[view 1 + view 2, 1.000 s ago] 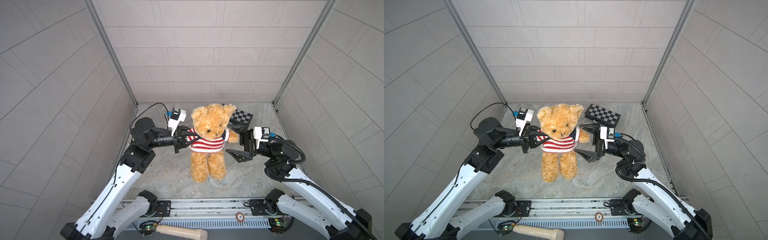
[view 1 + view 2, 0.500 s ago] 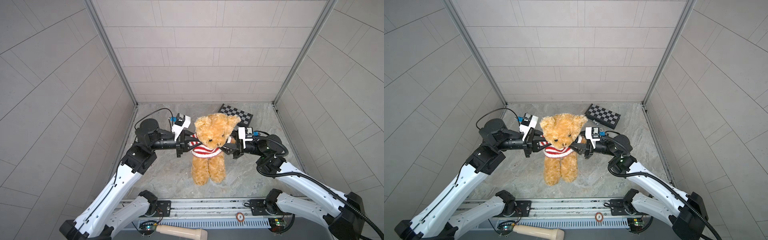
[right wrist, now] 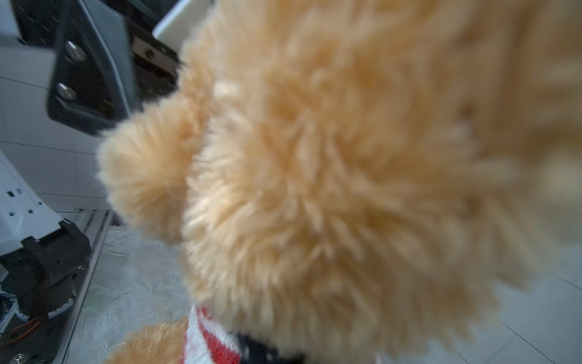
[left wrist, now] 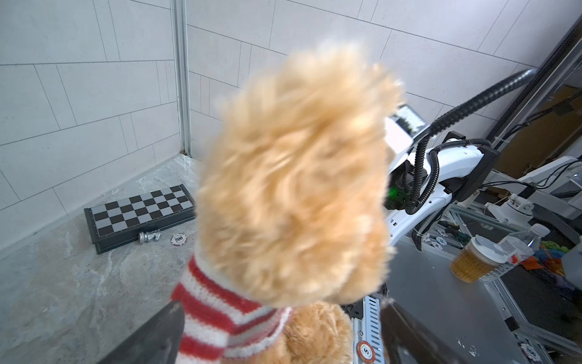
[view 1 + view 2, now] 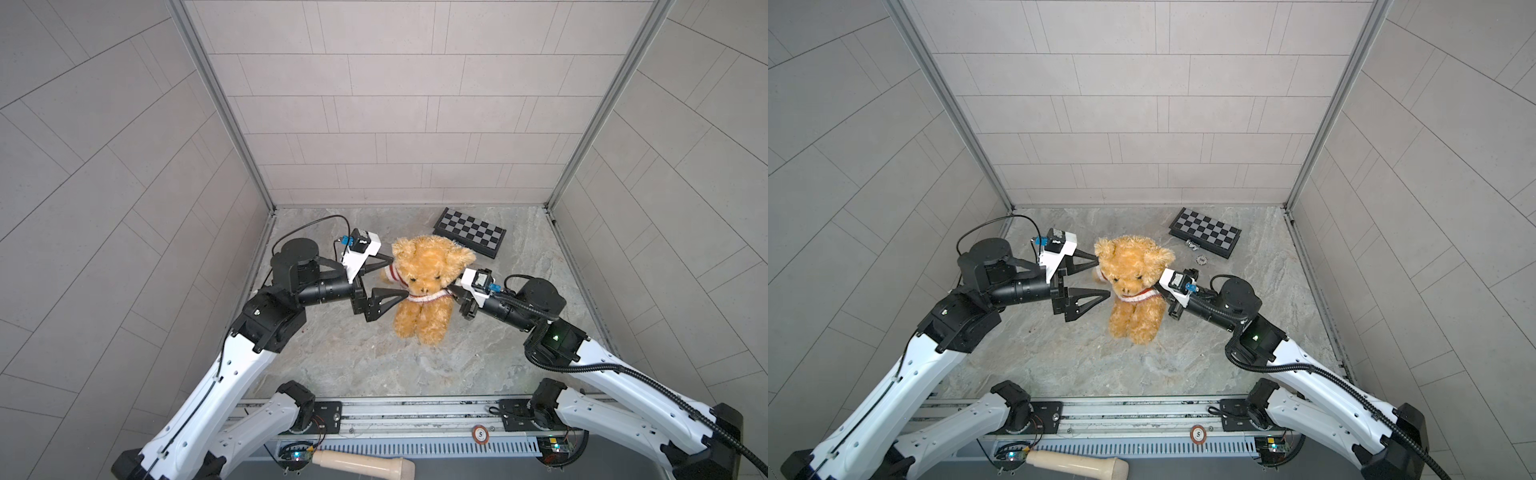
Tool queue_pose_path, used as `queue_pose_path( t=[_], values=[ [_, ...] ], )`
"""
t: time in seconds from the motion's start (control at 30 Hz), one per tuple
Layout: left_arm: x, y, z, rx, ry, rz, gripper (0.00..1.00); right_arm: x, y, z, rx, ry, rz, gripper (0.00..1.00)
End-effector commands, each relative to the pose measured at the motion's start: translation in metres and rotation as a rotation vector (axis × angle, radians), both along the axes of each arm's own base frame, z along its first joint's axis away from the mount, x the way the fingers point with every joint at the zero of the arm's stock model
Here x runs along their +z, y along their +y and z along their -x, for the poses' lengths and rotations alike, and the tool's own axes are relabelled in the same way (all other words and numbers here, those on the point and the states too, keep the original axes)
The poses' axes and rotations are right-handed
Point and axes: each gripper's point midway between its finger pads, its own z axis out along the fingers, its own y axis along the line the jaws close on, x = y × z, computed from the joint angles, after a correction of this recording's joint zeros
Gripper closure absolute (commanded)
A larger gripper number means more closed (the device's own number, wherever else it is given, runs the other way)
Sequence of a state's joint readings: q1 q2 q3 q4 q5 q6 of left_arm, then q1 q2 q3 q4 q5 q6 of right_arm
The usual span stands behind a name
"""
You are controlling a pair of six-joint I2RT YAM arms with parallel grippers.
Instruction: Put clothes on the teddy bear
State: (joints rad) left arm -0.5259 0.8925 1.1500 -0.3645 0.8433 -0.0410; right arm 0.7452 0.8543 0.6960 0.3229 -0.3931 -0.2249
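Observation:
The teddy bear (image 5: 428, 286) (image 5: 1133, 282) stands upright on the marble floor, leaning a little. A red-and-white striped sweater (image 5: 432, 296) (image 4: 214, 315) is bunched round its chest under the chin. My left gripper (image 5: 395, 277) (image 4: 280, 334) is open, one finger on each side of the bear's sleeved arm, gripping nothing. My right gripper (image 5: 451, 289) (image 5: 1156, 287) presses into the bear's other side at the sweater. Its jaws are drawn close together, with the tips buried under the head. Fur fills the right wrist view, with a bit of sweater (image 3: 208, 343) below.
A folded chessboard (image 5: 469, 237) (image 4: 141, 209) lies at the back right, with a silver chess piece (image 4: 149, 235) and a poker chip (image 5: 1201, 259) beside it. Tiled walls close three sides. A metal rail (image 5: 415, 415) and a wooden handle (image 5: 361, 463) run along the front.
My left gripper has opened and let go of the sweater. My right gripper came in from the right and closed at the bear's side. The bear sank lower and the sweater bunched up.

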Motion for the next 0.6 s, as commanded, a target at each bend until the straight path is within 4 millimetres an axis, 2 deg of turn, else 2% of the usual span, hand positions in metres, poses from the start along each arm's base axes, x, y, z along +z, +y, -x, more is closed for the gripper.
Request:
queue_pose_path(
  t=[0.0, 0.13, 0.2, 0.4, 0.57],
  values=[
    [0.020, 0.007, 0.006, 0.022, -0.074, 0.007, 0.00, 0.007, -0.006, -0.015, -0.086, -0.057, 0.034, 1.00],
    [0.040, 0.002, -0.009, 0.085, -0.102, 0.035, 0.00, 0.005, -0.001, -0.020, -0.087, -0.055, 0.049, 1.00],
    [0.045, -0.007, -0.018, 0.108, -0.099, 0.042, 0.00, 0.008, 0.000, -0.021, -0.087, -0.050, 0.037, 1.00],
    [0.030, -0.032, -0.050, 0.180, -0.069, -0.029, 0.00, 0.011, 0.009, -0.023, -0.055, -0.033, 0.035, 1.00],
    [0.021, -0.037, -0.072, 0.258, -0.075, -0.068, 0.00, 0.009, 0.015, -0.018, -0.010, -0.036, 0.040, 1.00]
  ],
)
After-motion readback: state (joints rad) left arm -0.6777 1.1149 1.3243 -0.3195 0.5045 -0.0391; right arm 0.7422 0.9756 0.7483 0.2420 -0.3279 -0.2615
